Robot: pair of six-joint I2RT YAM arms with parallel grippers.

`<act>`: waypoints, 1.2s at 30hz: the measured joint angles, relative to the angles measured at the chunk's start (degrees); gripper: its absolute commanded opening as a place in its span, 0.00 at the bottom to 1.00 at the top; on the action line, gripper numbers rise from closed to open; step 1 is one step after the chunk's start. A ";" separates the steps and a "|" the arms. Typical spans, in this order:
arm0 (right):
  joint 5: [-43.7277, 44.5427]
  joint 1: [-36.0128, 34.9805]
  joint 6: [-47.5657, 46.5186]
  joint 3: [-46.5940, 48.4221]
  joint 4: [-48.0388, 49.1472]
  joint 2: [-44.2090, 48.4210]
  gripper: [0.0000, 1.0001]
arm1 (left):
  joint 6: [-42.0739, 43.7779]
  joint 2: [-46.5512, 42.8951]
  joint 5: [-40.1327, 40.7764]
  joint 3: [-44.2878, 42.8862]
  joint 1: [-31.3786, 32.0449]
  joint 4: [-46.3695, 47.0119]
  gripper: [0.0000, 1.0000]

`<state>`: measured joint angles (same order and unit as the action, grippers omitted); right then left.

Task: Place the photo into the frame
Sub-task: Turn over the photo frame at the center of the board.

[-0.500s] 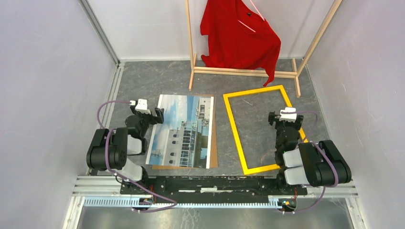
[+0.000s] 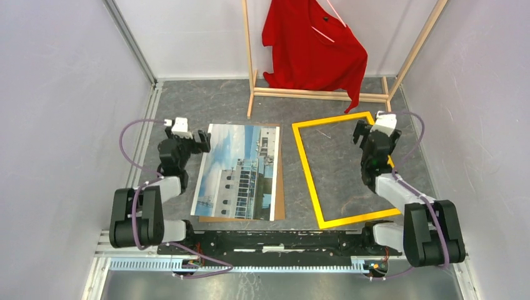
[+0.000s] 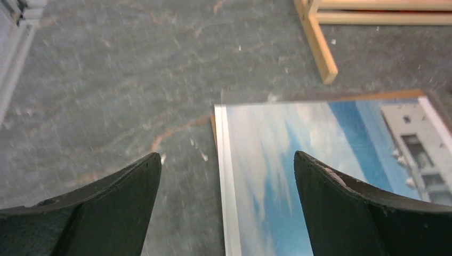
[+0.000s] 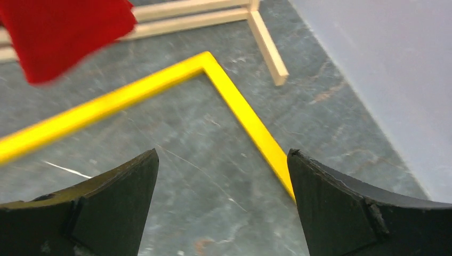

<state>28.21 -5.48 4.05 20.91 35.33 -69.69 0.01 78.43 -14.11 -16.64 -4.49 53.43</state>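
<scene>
The photo (image 2: 240, 172), a print of a white building against blue sky, lies face up on a brown backing board left of centre. Its top-left corner shows in the left wrist view (image 3: 277, 154). My left gripper (image 2: 194, 139) is open and empty above the photo's far left edge, its jaws straddling that edge (image 3: 226, 160). The yellow frame (image 2: 306, 169) lies flat to the right. My right gripper (image 2: 369, 132) is open and empty over the frame's far right part, with the frame's right rail (image 4: 250, 125) just inside the right finger.
A wooden clothes rack (image 2: 312, 94) with a red shirt (image 2: 312, 47) stands at the back; its foot shows in both wrist views (image 3: 320, 45) (image 4: 266, 45). Grey walls close in left and right. The brown backing board (image 2: 279, 200) sticks out at the photo's right and near edges.
Both arms have stretched forward. The left gripper moved farther along the photo's left edge. The right gripper moved towards the frame's far right corner. Photo and frame have not moved.
</scene>
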 measured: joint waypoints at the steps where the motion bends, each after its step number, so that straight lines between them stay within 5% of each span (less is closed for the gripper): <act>1: -1.29 0.33 2.89 2.86 -4.07 0.15 0.98 | 0.02 -1.51 -0.11 -2.43 -0.02 -4.31 1.00; 8: -14.84 0.55 14.62 8.44 -22.80 3.32 0.98 | 0.76 -5.70 -2.34 -18.69 -0.04 -30.97 1.00; 16: -9.29 -22.34 13.66 11.76 -36.35 4.39 0.98 | 3.96 -5.86 -3.93 -27.74 -0.04 -55.82 1.00; 24: -4.70 -35.12 13.77 11.78 -39.69 -3.10 0.97 | 6.36 -5.90 -3.93 -31.89 -0.04 -68.87 1.00; 36: -3.93 -38.66 14.19 13.29 -40.11 -11.21 0.88 | 7.21 -8.26 -4.50 -32.41 -0.04 -76.67 1.00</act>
<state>24.27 -44.14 18.24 34.20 -4.78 -80.90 7.22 70.17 -18.61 -49.06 -4.54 -23.24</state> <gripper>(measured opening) 0.916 0.997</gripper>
